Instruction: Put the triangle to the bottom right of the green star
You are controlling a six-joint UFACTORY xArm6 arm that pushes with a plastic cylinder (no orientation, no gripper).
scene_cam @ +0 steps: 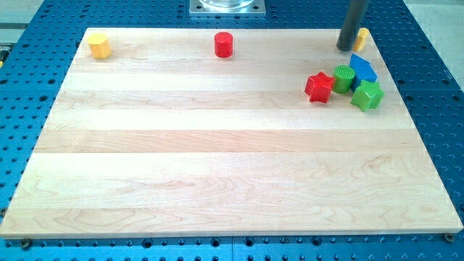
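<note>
The blue triangle (362,67) lies at the view's upper right. It sits against the upper right side of a rounded, ridged green block (343,77) that looks like a cylinder. The green star sits just below the triangle. A red star (318,86) touches the ridged green block on its left. My tip (346,48) stands on the board just above this cluster, a little up and left of the triangle and apart from it.
A yellow block (362,38) is partly hidden just right of the rod, near the board's top edge. A red cylinder (224,44) sits at top centre. A yellow hexagon (99,45) sits at the top left corner.
</note>
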